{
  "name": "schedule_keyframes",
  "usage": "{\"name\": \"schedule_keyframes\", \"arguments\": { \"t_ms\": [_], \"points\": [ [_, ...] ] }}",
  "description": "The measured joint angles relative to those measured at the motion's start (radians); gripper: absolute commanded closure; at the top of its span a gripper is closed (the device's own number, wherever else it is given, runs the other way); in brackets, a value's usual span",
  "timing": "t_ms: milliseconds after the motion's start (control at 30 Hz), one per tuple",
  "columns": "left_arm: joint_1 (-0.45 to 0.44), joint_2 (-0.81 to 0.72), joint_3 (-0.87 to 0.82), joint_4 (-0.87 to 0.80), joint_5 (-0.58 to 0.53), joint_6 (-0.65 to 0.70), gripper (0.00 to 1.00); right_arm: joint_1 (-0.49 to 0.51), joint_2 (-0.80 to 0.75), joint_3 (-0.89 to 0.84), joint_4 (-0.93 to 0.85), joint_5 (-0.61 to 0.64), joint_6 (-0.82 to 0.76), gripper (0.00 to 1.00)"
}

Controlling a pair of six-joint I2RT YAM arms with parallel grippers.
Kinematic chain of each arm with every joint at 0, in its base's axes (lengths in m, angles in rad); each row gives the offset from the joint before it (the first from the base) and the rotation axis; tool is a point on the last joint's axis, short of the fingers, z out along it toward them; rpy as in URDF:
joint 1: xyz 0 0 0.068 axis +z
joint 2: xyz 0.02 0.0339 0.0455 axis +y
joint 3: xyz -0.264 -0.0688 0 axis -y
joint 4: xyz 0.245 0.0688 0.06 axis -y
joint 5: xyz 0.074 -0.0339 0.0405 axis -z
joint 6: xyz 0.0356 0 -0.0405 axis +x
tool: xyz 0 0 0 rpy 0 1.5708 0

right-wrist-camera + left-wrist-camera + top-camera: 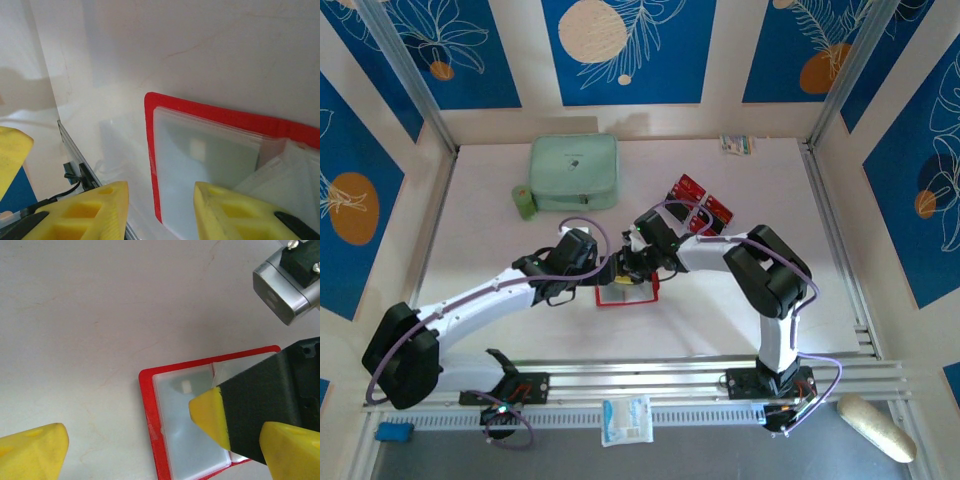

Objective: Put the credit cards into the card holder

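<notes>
You have the card holder [149, 415] lying open at mid-bench [490, 230], the credit cards [701, 201] beyond it slightly to the right and a mint-green case [574, 172] beyond it slightly to the left. Both arms reach inward over the holder. Your left pincer [162, 450] gapes wide; your right pincer [160, 205] stands parted, one finger [210, 412] on the clear sleeve [185, 430].

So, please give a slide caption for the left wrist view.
Open red holder on the table, a right-arm fingertip at its clear sleeve.
</notes>
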Motion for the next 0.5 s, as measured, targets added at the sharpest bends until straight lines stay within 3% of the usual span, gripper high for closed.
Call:
{"name": "schedule_keyframes", "arguments": {
  "t_ms": [333, 500],
  "points": [
    [0.0, -0.003, -0.004, 0.0, 0.0, 0.0, 0.02, -0.111, -0.104, -0.031, -0.085, 0.038, -0.08, 0.6],
    [0.0, -0.002, -0.005, 0.0, 0.001, 0.001, 0.02, -0.119, -0.129, -0.032, -0.131, 0.053, -0.111, 0.63]
  ]
}}
